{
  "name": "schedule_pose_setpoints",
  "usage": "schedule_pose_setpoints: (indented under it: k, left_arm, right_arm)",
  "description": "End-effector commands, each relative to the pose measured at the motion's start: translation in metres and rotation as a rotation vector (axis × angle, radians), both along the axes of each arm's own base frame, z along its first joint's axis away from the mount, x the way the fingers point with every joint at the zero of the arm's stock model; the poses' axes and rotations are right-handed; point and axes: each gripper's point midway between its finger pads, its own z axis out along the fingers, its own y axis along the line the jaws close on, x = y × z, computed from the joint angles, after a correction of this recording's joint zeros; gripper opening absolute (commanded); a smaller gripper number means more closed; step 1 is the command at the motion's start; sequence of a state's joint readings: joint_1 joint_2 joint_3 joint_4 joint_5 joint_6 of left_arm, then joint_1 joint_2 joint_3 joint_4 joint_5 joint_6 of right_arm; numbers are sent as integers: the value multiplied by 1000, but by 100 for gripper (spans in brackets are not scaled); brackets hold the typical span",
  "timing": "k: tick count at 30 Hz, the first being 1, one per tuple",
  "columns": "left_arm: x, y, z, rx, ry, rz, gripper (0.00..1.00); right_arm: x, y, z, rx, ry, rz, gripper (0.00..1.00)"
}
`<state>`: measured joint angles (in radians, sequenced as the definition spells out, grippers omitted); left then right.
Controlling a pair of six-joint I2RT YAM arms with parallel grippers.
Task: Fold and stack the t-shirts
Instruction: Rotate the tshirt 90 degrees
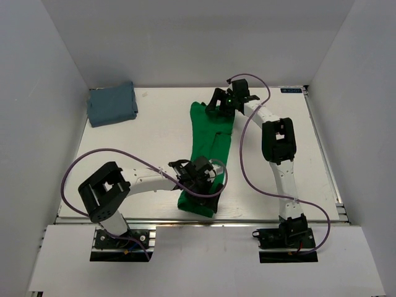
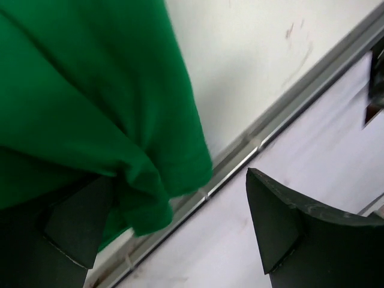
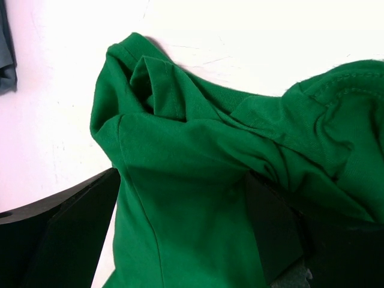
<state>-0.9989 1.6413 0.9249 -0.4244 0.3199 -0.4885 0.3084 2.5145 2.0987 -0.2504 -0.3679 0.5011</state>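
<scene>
The bright green t-shirt [image 1: 210, 139] lies bunched in a long strip down the middle of the table. My right gripper [image 1: 218, 106] is at its far end. In the right wrist view the green t-shirt [image 3: 192, 180] fills the gap between the spread fingers [image 3: 66, 234] of my right gripper [image 3: 180, 234]. My left gripper [image 1: 204, 184] is over the near end and is open. In the left wrist view the green t-shirt [image 2: 90, 120] lies beneath the left finger [image 2: 78, 225] of my left gripper [image 2: 180, 228]. The grey-blue t-shirt [image 1: 111, 104] lies folded at the far left.
The table's metal front rail [image 2: 258, 144] runs just under my left gripper, and the shirt's near end reaches the table's front edge [image 1: 260, 213]. White walls close in the table at the left, back and right. An edge of the grey-blue t-shirt [image 3: 5, 54] shows in the right wrist view.
</scene>
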Motion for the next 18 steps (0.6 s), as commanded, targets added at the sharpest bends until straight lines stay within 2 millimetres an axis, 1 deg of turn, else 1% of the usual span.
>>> schedule_pose_setpoints:
  k: [1, 2, 3, 4, 5, 6, 7, 8, 9, 10, 11, 12, 13, 14, 15, 16, 17, 18]
  left_arm:
    - [-23, 29, 0, 129, 0, -70, 100]
    - [-16, 31, 1, 151, -32, -66, 100]
    - [-11, 31, 10, 154, -59, -55, 100]
    - [-7, 28, 19, 150, -93, -51, 100]
    - [3, 32, 30, 160, -151, -11, 100]
    - [9, 34, 36, 159, -187, 20, 100]
    - [20, 38, 44, 162, -222, 66, 100]
    - [36, 48, 49, 189, -281, 135, 100]
    - [44, 51, 62, 170, -319, 212, 100]
    - [52, 55, 68, 183, -353, 262, 100]
    - [66, 68, 74, 225, -413, 333, 100]
    - [71, 68, 80, 216, -433, 367, 100]
    - [80, 70, 90, 200, -450, 416, 100]
    - [93, 76, 95, 207, -478, 485, 100]
    - [98, 81, 96, 216, -486, 505, 100]
    - [104, 84, 100, 218, -501, 529, 100]
    - [116, 95, 101, 238, -520, 589, 100]
    - [124, 101, 103, 243, -535, 619, 100]
  right_arm:
    - [4, -16, 2, -78, -18, -24, 90]
    - [3, -16, 7, -88, -41, -8, 90]
    - [4, -17, 22, -96, -71, -14, 90]
    - [1, -19, 36, -108, -98, -10, 90]
    - [0, -21, 41, -125, -118, -14, 90]
    - [2, -24, 47, -140, -141, -32, 90]
    - [-9, -30, 60, -159, -157, -40, 90]
    - [-11, -31, 64, -164, -168, -43, 90]
    - [-18, -32, 70, -189, -185, -44, 90]
    - [-24, -35, 72, -211, -192, -47, 90]
    - [-30, -34, 72, -230, -195, -42, 90]
    - [-33, -34, 79, -260, -216, -42, 90]
    - [-34, -39, 80, -293, -217, -61, 90]
    - [-44, -40, 76, -322, -182, -65, 90]
    - [-49, -40, 69, -348, -168, -66, 90]
    - [-53, -36, 75, -343, -178, -59, 90]
    - [-62, -37, 58, -377, -147, -69, 90]
    - [-67, -33, 55, -391, -138, -73, 90]
